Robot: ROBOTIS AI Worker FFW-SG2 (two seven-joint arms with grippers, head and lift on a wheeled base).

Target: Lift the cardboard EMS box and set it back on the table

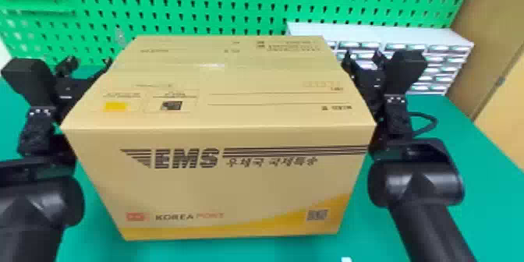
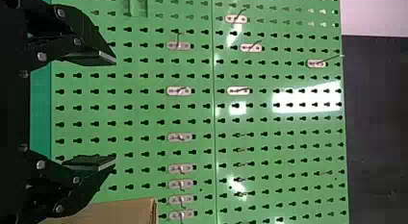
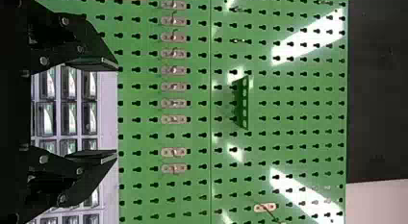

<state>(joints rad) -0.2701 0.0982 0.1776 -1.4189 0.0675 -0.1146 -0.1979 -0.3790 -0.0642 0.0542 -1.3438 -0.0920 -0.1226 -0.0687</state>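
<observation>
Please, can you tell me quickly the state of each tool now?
Left tool: open, nothing between its fingers, at the left side of the box.
Right tool: open, nothing between its fingers, at the box's right side.

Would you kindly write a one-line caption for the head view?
Cardboard EMS box between left arm and right arm, before a green pegboard.
</observation>
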